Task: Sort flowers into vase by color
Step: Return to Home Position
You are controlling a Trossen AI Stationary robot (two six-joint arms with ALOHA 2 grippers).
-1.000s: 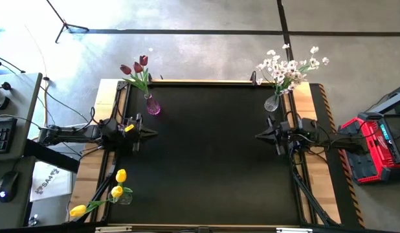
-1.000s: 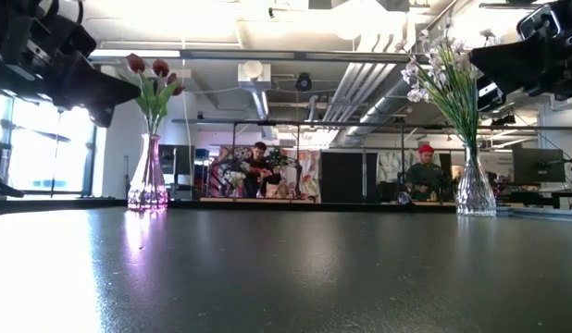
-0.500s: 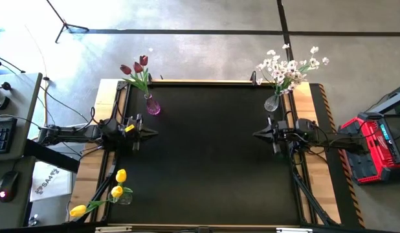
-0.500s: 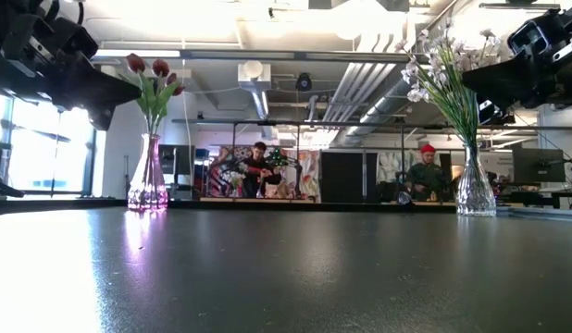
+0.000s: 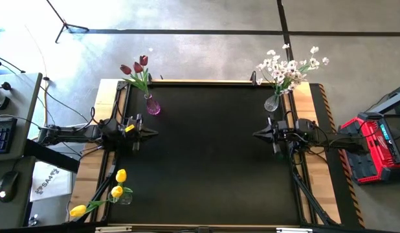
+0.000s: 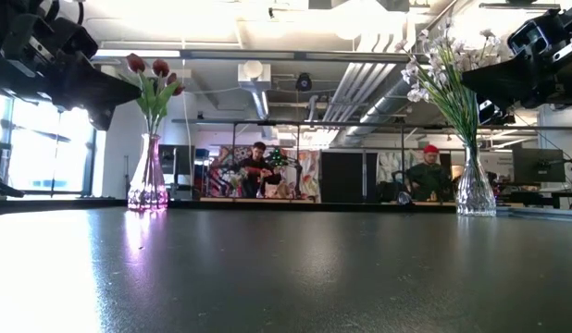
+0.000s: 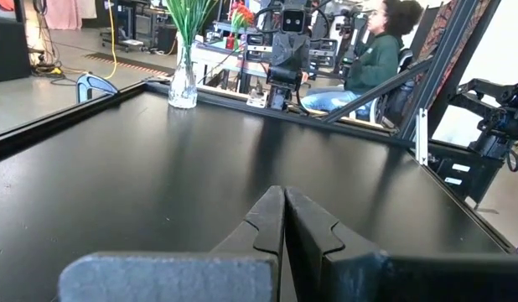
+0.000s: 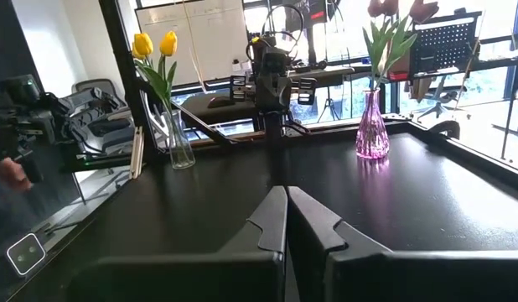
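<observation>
both arms are hanging over opposite sides of the table [image 5: 206, 168], the left gripper [image 5: 151, 133] and right gripper [image 5: 257, 134] facing each other with jaws clenched on nothing. the yellow tulips [image 5: 117, 185] are standing in the clear vase [image 5: 126, 198] at the front-left corner, the dark red tulips [image 5: 136, 66] are sitting in the pink vase [image 5: 153, 107] far left, and the white blossoms [image 5: 290, 65] are standing far right.

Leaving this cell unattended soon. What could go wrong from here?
The yellow tulips lean out of their clear vase at the corner of the table; it might tip. The purple vase stands near the left gripper, and the white-blossom vase near the right gripper; either arm swinging could brush one.
</observation>
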